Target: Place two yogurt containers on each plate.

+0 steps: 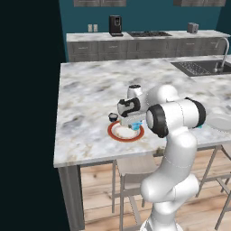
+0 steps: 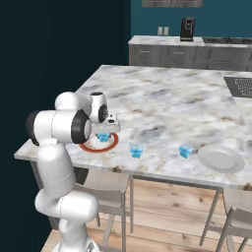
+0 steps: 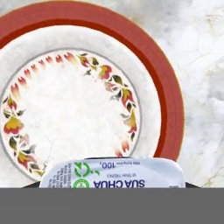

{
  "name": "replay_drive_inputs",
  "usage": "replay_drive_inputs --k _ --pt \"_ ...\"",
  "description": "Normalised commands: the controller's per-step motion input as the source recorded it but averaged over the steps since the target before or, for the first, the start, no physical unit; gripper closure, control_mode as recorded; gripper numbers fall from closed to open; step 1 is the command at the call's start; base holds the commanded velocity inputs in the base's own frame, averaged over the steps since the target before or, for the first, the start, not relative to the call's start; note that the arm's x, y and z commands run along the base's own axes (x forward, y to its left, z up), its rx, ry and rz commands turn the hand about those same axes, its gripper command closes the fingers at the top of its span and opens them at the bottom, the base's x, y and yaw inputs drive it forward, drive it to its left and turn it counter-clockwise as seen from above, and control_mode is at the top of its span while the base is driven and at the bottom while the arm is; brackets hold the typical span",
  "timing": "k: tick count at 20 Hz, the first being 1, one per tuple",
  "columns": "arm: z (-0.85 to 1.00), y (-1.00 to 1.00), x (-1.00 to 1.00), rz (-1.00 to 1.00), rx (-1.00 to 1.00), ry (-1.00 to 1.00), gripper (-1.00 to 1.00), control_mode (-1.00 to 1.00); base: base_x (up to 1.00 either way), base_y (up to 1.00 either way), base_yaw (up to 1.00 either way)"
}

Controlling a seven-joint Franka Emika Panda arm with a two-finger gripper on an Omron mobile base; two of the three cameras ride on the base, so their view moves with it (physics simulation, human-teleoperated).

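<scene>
My gripper [image 1: 135,122] is shut on a pale blue yogurt container [image 1: 137,125] and holds it just above the white plate with the orange-red rim [image 1: 113,133]. In the hand view the container's printed lid [image 3: 113,171] sits at the bottom, with the plate's flowered centre [image 3: 65,113] above it in the frame. A black yogurt container [image 1: 113,117] stands on the counter just beyond the plate's far left rim. Two more blue yogurt containers [image 2: 136,151] [image 2: 185,151] stand on the counter to the right. The plain white-grey plate [image 2: 220,158] lies past them, bare.
The marble island's front edge [image 2: 147,177] runs close to the plates, with stools [image 2: 103,182] tucked under it. A sink with a faucet [image 1: 203,67] sits at the island's far right. A back counter carries a coffee machine [image 1: 116,25].
</scene>
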Motion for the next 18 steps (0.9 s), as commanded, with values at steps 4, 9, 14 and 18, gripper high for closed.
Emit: replay_drive_inputs --k 4,9,14,18 --pt "-0.12 0.00 0.17 -0.18 -0.05 0.00 1.00 -1.00 0.00 0.00 0.00" --pt "-0.07 0.00 0.06 -0.11 0.04 0.01 1.00 -1.00 0.00 0.00 0.00" --pt "-0.14 0.00 0.04 -0.07 0.05 0.01 1.00 -1.00 0.00 0.00 0.00" --pt "-0.17 0.00 0.00 -0.05 0.02 0.00 1.00 -1.00 0.00 0.00 0.00"
